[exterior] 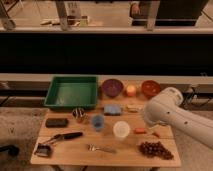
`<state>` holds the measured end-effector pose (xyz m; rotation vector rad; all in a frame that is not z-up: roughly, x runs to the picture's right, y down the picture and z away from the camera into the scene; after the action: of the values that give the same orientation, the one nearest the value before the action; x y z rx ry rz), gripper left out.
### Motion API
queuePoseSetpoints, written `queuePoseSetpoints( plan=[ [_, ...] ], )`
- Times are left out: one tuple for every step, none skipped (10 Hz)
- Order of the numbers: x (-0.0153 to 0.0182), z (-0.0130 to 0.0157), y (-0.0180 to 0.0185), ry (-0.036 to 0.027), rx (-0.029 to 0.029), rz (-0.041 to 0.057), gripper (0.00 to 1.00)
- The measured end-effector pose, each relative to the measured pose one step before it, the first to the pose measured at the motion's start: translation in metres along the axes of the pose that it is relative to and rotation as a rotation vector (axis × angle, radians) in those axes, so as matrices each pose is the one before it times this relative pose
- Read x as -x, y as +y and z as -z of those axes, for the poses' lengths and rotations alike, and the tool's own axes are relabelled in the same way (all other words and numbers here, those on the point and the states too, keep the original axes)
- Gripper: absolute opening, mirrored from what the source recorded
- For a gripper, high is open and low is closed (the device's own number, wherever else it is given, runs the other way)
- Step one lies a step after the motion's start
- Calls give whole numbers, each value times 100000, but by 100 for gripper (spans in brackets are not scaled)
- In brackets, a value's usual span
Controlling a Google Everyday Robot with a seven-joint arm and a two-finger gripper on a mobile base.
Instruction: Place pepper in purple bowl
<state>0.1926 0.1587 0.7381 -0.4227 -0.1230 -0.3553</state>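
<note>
Wooden worktop seen from its front edge, with a white robot arm reaching in over the right edge. A green tray fills the back left corner. Along the back edge, from the tray toward the back right corner, stand the purple bowl, a small round orange fruit and an orange-red bowl. The purple bowl holds nothing that can be made out. A bunch of dark grapes lies at the front right corner. A black-handled tool and a brush lie toward the front left corner, with a flat black block near the left edge behind them. In the middle are a white cup, a blue cup, a metal can and a blue sponge. A pale banana lies just right of the sponge, and a fork lies by the front edge. The pepper lies flat on the worktop right of the white cup, behind the grapes and well apart from the purple bowl. The gripper hangs well above the worktop at the arm's end, over and just beside the pepper. It is largely masked by the arm, so whether the jaws are open, closed or gripping anything cannot be told.
</note>
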Motion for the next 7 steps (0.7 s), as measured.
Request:
queuePoseSetpoints(
  plan=[
    [145, -594, -314, 573, 233, 1235, 80],
    [270, -847, -431, 695, 380, 1843, 80],
    [119, -640, -158, 284, 403, 832, 80],
    [23, -794, -96, 328, 493, 314, 80],
    [-310, -581, 21, 628, 854, -1142, 80],
    [-523, -300, 58, 235, 523, -2715, 80],
    [-659, -301, 233, 189, 685, -3033, 80]
  ],
)
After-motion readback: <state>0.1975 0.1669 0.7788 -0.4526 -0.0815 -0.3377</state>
